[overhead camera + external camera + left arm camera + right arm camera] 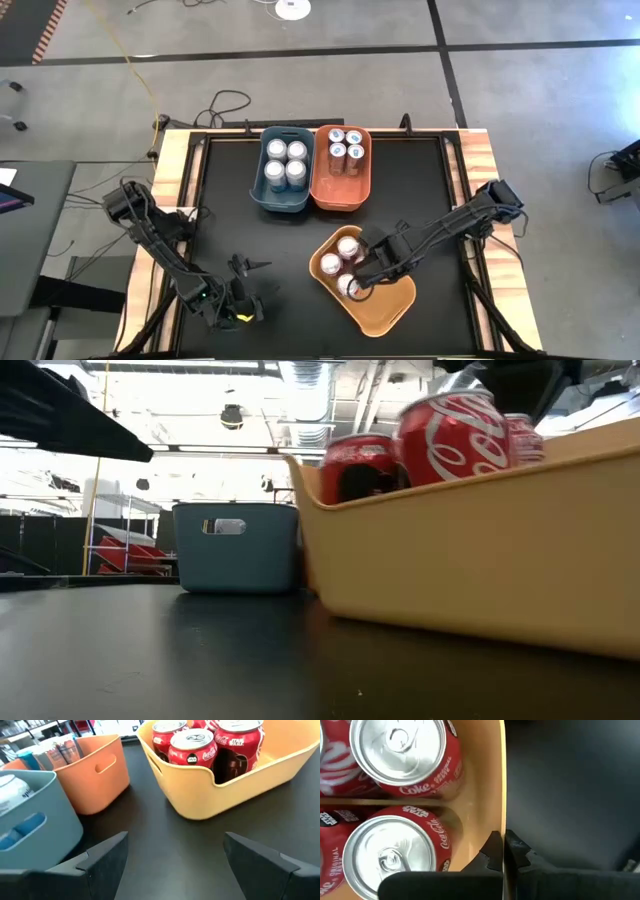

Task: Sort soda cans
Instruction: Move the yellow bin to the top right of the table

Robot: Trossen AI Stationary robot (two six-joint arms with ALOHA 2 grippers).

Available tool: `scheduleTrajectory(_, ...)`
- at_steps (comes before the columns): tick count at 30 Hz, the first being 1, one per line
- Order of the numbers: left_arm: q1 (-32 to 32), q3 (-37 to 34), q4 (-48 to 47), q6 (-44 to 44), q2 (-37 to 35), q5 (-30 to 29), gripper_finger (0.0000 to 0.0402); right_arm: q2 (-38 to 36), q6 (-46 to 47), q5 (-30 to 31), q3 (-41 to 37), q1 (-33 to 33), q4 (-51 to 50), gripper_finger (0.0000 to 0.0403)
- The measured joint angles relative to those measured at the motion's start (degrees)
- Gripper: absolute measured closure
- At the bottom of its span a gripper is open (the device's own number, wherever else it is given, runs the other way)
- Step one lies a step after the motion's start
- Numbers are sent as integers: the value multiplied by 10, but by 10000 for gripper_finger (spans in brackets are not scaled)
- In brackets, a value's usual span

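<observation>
Left gripper (243, 290): nearest the lens in the left wrist view, fingers (107, 855) spread wide and released, nothing between them; lower left of the high view over bare black table (220, 215).
Open room: wide clear mat from the left gripper across to the bins, in the lower left and centre of the high view.
Blue bin (283, 170): upper centre of the high view, four white soda cans (285, 163) with blue marks standing in it, silver tops up.
Orange bin (342, 167): touching or just beside the blue bin's right side, four brownish soda cans (346, 148) crowded at its far end.
Yellow bin (385, 305): lower centre-right of the high view, set at an angle, apart from the other two bins.
Red soda cans (342, 262): upright in the yellow bin's upper-left half, red bodies with white script, silver lids with pull tabs; lower-right half bare.
Right gripper (504, 851): clenched shut on the yellow bin's wall (492, 795), one finger inside, one outside, just beside the nearest red can (395, 852).
</observation>
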Motion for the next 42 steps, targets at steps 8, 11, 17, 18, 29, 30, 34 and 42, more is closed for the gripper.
scheduleTrajectory(8,35,0,1,36,0,41,84,-1,56,6,0,10,-36,398)
scheduleTrajectory(11,52,0,1,45,0,72,84,-1,72,9,-6,9,-37,398)
scheduleTrajectory(17,70,0,3,69,0,80,84,-32,95,4,-89,-13,-9,398)
scheduleTrajectory(18,72,0,4,73,0,80,84,-44,100,3,-107,-16,-4,398)
scheduleTrajectory(29,90,0,7,90,0,86,84,-227,219,10,-262,-21,-9,398)
scheduleTrajectory(30,93,0,7,90,0,92,84,-241,233,15,-272,-21,-16,398)
scheduleTrajectory(34,97,0,8,91,0,97,84,-297,281,22,-312,-21,-31,398)
scheduleTrajectory(42,99,0,36,131,0,99,84,-350,369,41,-381,-22,-52,398)
